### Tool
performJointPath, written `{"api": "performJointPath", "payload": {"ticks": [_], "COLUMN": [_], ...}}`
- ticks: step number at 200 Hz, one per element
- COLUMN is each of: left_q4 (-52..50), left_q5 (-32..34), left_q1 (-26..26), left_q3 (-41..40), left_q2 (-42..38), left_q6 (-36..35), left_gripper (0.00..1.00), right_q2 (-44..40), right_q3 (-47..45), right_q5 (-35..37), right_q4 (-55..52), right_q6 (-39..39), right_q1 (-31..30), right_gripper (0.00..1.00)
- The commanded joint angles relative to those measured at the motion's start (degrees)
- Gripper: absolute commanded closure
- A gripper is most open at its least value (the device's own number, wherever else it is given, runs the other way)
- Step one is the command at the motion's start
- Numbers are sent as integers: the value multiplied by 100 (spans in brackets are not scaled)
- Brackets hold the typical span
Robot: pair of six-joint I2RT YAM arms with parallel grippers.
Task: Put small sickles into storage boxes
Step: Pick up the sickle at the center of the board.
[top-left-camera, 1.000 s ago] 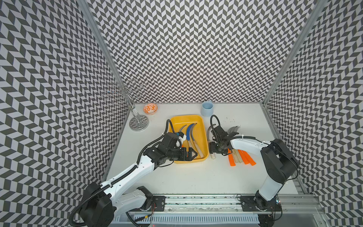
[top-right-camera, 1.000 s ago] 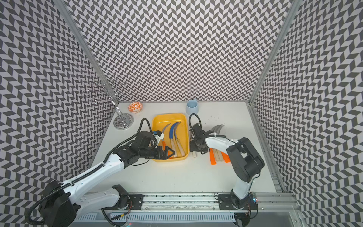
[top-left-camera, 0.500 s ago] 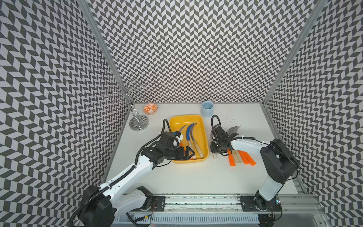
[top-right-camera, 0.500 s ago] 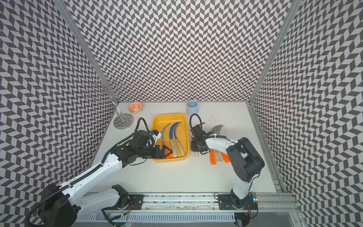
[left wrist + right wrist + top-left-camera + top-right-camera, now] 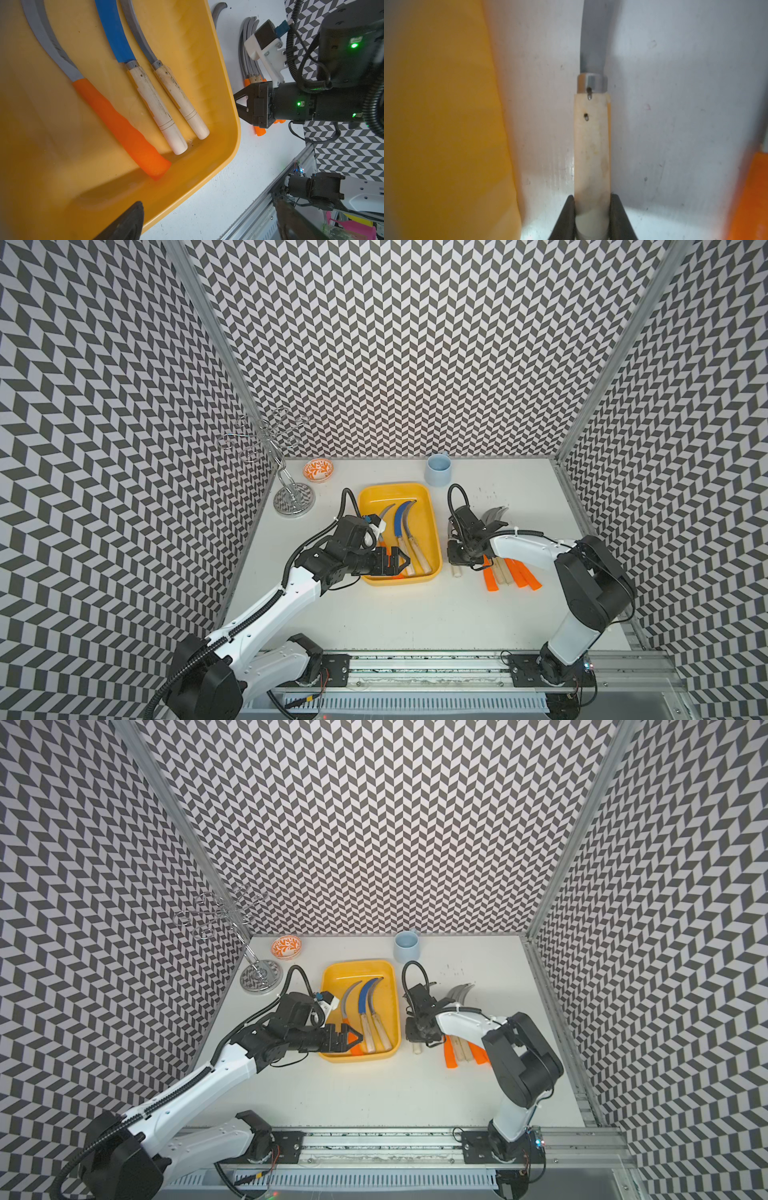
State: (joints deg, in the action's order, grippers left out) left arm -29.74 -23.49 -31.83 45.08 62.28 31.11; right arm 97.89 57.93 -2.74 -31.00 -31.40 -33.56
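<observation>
Right end effector [image 5: 591, 197] clamps wood-handled sickle [image 5: 591, 145], 3 o'clock of yellow tray [image 5: 392, 487]. Left end effector [image 5: 401, 563]: open, empty.

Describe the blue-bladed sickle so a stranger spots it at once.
Find the shallow yellow plastic tray on the white table. Of the three tools inside, take the middle small sickle, with a pale wooden handle. Only its curved blade is bright blue; the neighbours' are grey.
</observation>
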Motion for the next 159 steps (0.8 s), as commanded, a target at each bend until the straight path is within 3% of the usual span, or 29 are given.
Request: {"api": "performJointPath", "payload": {"ticks": [1,80,159], "left_q4": [-79,-164,-217], "left_q5": [-42,-23,-34], "left_q1": [54,247,593], "left_q3": [207,418,626], "left_q2": [-143,-194,-266], "left_q6": [-52,-97,-119], "left_gripper": [0,0,0], "right_q2": [-358,-994,-1248], "right_q3": [202,534,1003], "right_q5": [113,-58,-687], "right_q4": [-212,-680,-924], "right_q6": [-39,288,727], "right_q1": [42,174,174], "right_gripper": [96,96,96]}}
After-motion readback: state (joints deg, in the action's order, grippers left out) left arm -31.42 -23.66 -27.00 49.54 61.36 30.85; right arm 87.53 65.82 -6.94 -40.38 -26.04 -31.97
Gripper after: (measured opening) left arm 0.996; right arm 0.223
